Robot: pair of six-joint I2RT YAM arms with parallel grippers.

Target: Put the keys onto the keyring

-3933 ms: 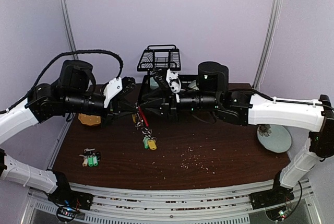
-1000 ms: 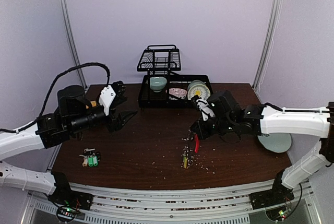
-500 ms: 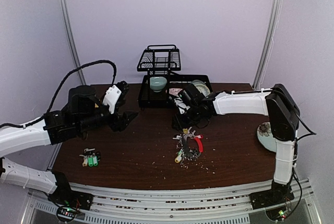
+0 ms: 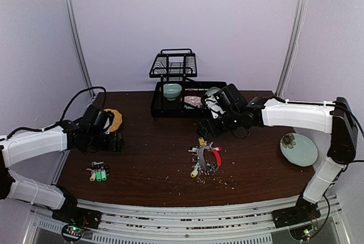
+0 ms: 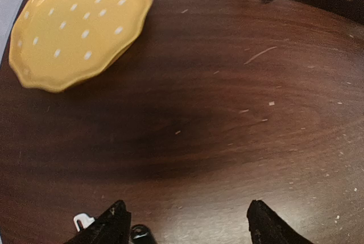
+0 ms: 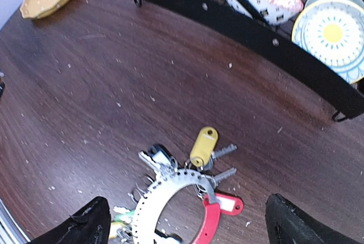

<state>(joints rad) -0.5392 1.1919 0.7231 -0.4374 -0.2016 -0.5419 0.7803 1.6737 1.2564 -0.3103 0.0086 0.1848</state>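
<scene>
The keyring, a silver metal ring with a red sheathed arc, lies flat on the bench just ahead of the right claw, its yellow tag fanned outward, while the loose keys, green-tagged, lie clustered near the left claw.

I am looking at a dark brown wooden table with clear grain, its surface dusted with pale crumbs, thickest around the keyring. Plain pale lilac walls close it in behind and on both sides. Two slim silver metal posts rise from the far left and far right corners of the table, leaning slightly outward in my overhead view. A ribbed grey aluminium rail frame runs along the near edge. The light is soft and even, with faint shadows and a dull sheen on the wood.
</scene>
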